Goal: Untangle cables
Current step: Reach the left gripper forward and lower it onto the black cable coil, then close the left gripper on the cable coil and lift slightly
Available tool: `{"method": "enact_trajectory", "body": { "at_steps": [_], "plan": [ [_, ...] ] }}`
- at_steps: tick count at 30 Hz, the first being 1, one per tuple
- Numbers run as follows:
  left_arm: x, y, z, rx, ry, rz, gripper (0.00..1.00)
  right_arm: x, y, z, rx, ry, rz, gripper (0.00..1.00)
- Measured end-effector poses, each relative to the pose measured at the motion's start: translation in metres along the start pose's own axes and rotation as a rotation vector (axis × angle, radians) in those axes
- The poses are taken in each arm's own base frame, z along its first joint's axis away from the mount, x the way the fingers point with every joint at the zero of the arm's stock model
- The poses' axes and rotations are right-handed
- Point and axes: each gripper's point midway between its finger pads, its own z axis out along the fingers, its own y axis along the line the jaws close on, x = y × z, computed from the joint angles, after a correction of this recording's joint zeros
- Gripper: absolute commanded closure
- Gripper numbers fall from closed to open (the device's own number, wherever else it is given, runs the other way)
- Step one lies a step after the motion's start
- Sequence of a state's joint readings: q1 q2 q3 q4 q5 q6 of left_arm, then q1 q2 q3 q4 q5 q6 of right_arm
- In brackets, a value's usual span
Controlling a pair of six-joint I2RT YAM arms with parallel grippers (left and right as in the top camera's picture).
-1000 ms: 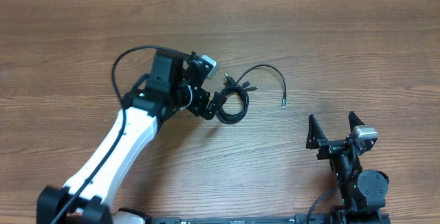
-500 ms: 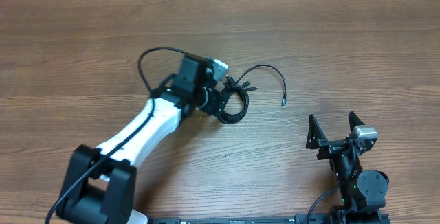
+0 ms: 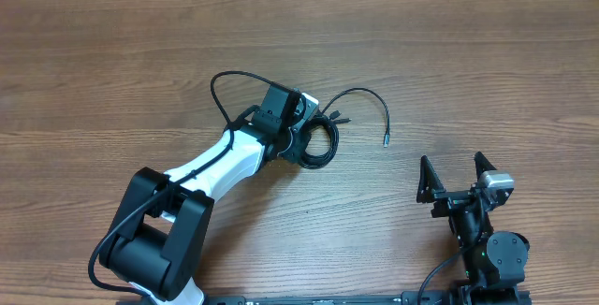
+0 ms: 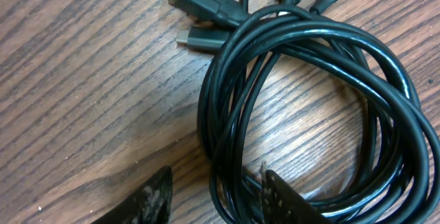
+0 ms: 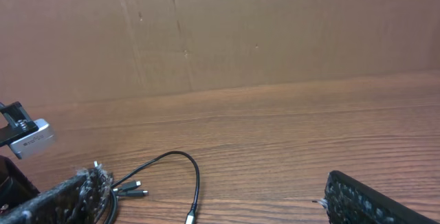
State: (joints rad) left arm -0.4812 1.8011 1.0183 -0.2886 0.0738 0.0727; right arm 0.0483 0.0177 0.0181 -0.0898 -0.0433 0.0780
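The left arm [image 3: 220,160], reaching in from the lower left of the frame, has a glossy white shell on its long link and bulky black joint housings. A thin black wire [image 3: 213,86] loops above it, and a silver-grey camera block [image 3: 305,102] sits at its wrist. The left end effector [image 4: 214,177] has matte black fingers [image 4: 148,200], one of them dotted. The right arm [image 3: 496,254], at lower right, is all black, with a round joint, a second silver camera [image 3: 496,181] and a trailing black cable [image 3: 436,272]. The right end effector [image 3: 450,169] carries tapered triangular fingers.
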Motion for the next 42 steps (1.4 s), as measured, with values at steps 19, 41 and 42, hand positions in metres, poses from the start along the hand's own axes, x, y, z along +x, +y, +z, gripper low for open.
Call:
{"method": "enact_trajectory", "body": {
  "at_steps": [19, 41, 42],
  "plan": [
    [0.000, -0.002, 0.000, 0.012, -0.001, -0.042, 0.55, 0.000, 0.000, 0.000, 0.000, 0.000, 0.000, 0.00],
    [0.000, -0.005, 0.011, 0.017, -0.002, -0.041, 0.64, 0.000, 0.000, 0.000, 0.000, 0.000, 0.000, 0.00],
    [-0.001, -0.006, 0.011, 0.018, -0.007, -0.043, 0.65, 0.000, 0.000, 0.000, 0.000, -0.001, 0.000, 0.00]
  ]
}}
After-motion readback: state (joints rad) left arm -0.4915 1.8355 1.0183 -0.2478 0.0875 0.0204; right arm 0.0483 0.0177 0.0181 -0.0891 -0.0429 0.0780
